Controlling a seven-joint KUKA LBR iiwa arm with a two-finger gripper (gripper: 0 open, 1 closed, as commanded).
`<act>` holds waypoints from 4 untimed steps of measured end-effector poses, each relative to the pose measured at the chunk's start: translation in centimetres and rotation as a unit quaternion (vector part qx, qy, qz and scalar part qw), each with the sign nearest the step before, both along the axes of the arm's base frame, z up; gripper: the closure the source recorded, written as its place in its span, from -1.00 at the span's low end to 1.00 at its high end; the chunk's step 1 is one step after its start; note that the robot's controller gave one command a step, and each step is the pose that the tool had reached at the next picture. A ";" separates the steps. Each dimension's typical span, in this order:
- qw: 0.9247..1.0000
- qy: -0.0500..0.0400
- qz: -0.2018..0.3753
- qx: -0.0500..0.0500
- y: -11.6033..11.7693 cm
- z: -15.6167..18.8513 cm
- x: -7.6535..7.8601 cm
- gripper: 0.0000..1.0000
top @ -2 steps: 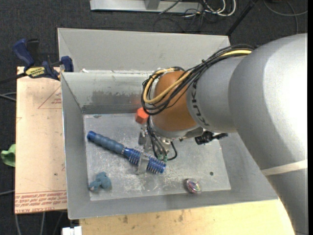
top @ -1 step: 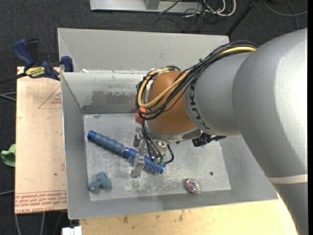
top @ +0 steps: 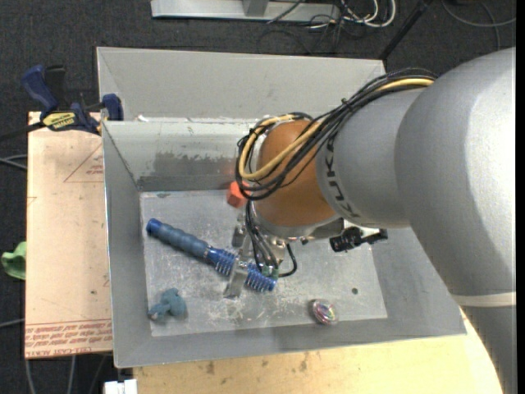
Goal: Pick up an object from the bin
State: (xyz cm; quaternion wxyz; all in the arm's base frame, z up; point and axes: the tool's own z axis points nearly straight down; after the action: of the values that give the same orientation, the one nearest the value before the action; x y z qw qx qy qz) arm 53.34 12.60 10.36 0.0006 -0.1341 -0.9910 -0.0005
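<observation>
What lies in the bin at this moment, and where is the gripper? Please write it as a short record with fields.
bin: grey bin, scratched floor
gripper: gripper low over the middle of the floor
nearest thing: blue brush, handle running to the left, bristled end at the gripper
beside it: blue bristled piece; whether it is joined to the brush, cannot tell
front left: small blue-grey figure
front right: small round shiny thing
grasp: cannot tell

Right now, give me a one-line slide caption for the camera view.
Robot hand at the bristled end of a blue brush; a blue-grey toy and a shiny round trinket lie off to either side.
</observation>
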 end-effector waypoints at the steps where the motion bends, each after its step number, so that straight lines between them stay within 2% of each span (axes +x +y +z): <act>1: 1.000 0.001 -0.025 0.000 -1.3 -3.6 0.2 -1.00; 2: 1.000 0.000 -0.024 0.000 -1.2 -3.6 0.2 -1.00; 3: 1.000 -0.001 -0.025 0.000 -1.3 -3.5 0.2 1.00; 4: 1.000 -0.003 -0.024 0.001 -1.2 1.5 0.4 1.00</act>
State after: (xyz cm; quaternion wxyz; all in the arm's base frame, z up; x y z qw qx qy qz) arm 53.69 11.39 11.90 -0.0019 -0.1574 -0.9875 -0.0013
